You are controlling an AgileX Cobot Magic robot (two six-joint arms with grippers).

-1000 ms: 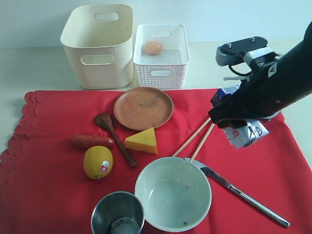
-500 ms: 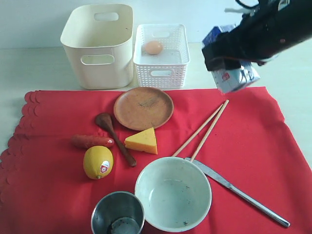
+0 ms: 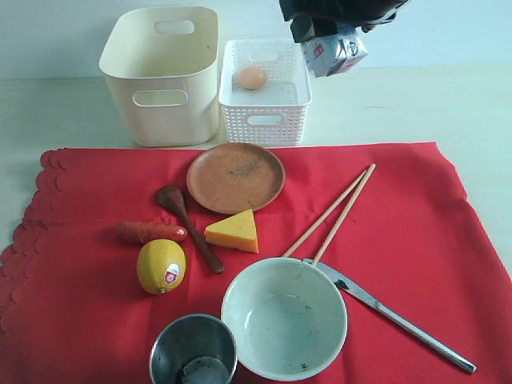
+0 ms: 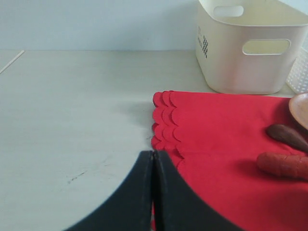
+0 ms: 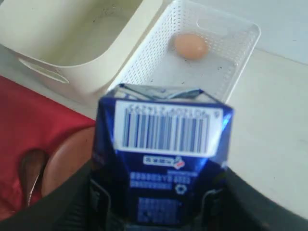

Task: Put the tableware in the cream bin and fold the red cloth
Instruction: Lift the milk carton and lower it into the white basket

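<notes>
The tableware is spread on the red cloth (image 3: 416, 232), and none of it is gripped. The right gripper (image 5: 159, 211) is clamped on a blue milk carton (image 5: 161, 159), one black finger being seen on each side of it and the barcode panel facing the wrist camera. In the exterior view the carton (image 3: 334, 52) is held in the air, clear of the cloth, by the far right corner of the white perforated basket (image 3: 264, 124), in which an egg (image 3: 251, 78) lies. Just beside the basket stands the cream bin (image 3: 160, 120); nothing is seen in the part of its inside that shows.

The left gripper (image 4: 153, 192) is shown with its fingers pressed together and nothing between them, over the bare table (image 4: 72, 120) next to the scalloped edge of the cloth.

On the cloth, the brown plate (image 3: 235, 176) is set nearest the basket. The dark wooden spoon (image 3: 188, 224) lies beside it, between a sausage (image 3: 150, 232) and a wedge of cheese (image 3: 233, 232), with a lemon (image 3: 160, 266) nearby. The chopsticks (image 3: 330, 212) run slantwise from the pale green bowl (image 3: 284, 316) toward the cloth's far edge. The steel knife (image 3: 392, 316) lies with its blade tip at the bowl's rim. The steel cup (image 3: 193, 349) stands touching or almost touching the bowl.
</notes>
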